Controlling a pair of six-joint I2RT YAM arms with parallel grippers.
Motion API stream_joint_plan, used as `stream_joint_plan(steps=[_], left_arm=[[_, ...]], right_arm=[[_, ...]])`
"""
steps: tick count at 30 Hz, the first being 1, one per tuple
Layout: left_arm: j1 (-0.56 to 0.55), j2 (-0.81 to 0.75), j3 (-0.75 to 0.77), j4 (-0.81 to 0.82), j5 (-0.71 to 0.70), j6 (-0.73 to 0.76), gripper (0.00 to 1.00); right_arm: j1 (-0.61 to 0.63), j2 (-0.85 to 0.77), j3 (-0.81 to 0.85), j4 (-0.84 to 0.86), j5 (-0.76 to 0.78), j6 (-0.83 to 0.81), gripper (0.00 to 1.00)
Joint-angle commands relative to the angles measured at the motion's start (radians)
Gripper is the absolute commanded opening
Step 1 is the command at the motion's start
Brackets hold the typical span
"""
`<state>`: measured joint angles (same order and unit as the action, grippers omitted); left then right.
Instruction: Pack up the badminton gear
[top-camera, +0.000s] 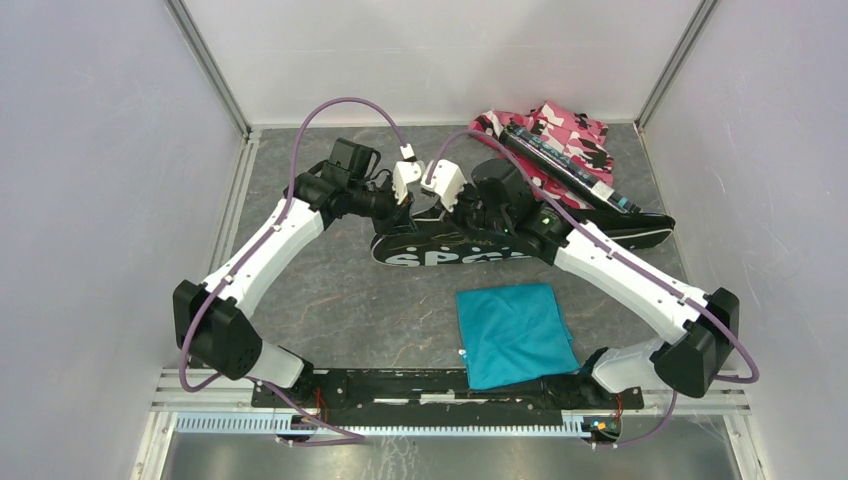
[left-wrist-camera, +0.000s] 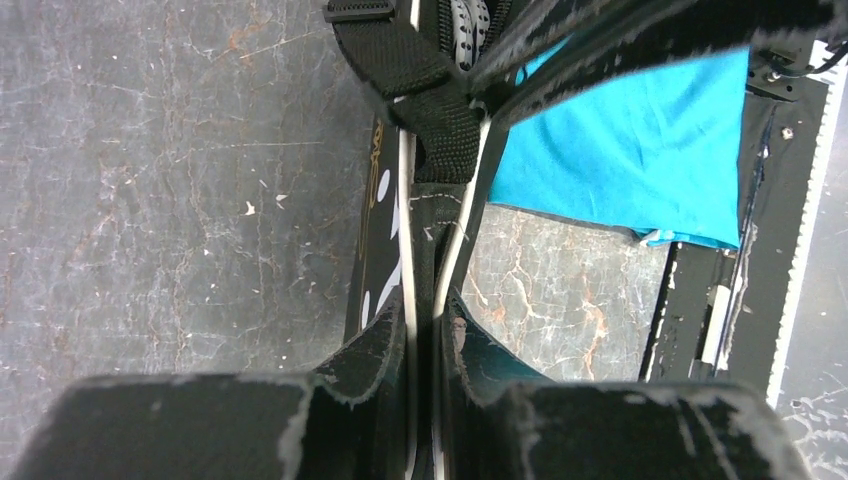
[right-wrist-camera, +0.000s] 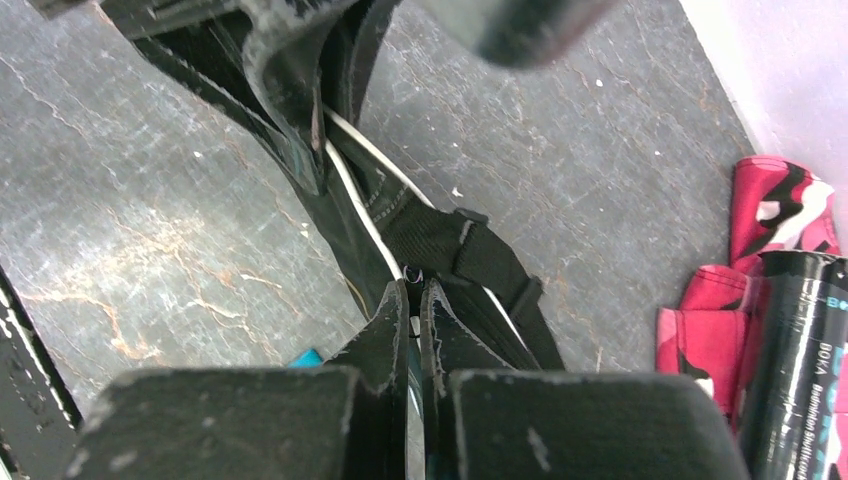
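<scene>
pinching the black sport bag (top-camera: 455, 250) along its far edge, the two arms meet over the middle of the table (top-camera: 340, 290). the left gripper (left-wrist-camera: 424, 325) is clamped on the bag's seam, with white piping running up between its fingers toward a webbing strap (left-wrist-camera: 420, 90). the right gripper (right-wrist-camera: 412, 300) is closed tight on the bag's edge beside a strap buckle, its fingers almost touching. the bag lies with its white lettering facing up, just beyond the teal cloth (top-camera: 515, 335). the long black tube (top-camera: 565, 165) rests on the pink camouflage fabric (top-camera: 580, 130) at the far right, one end near the bag's narrow end.
</scene>
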<state>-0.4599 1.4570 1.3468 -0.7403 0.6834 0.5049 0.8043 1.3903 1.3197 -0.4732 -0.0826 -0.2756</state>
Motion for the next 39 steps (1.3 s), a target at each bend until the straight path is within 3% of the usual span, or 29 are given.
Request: stream_joint_plan(steps=[1, 12, 39], left_arm=[[0.010, -0.037, 0.028, 0.032, -0.088, 0.050, 0.02], [0.019, -0.040, 0.036, 0.026, -0.134, 0.098, 0.02], [0.143, -0.012, 0.098, -0.178, -0.197, 0.413, 0.02]], right_arm=[[-0.043, -0.066, -0.008, -0.063, 0.014, -0.061, 0.00], [-0.119, -0.122, -0.059, -0.105, -0.064, -0.142, 0.00], [-0.403, -0.200, -0.167, -0.256, -0.142, -0.409, 0.00]])
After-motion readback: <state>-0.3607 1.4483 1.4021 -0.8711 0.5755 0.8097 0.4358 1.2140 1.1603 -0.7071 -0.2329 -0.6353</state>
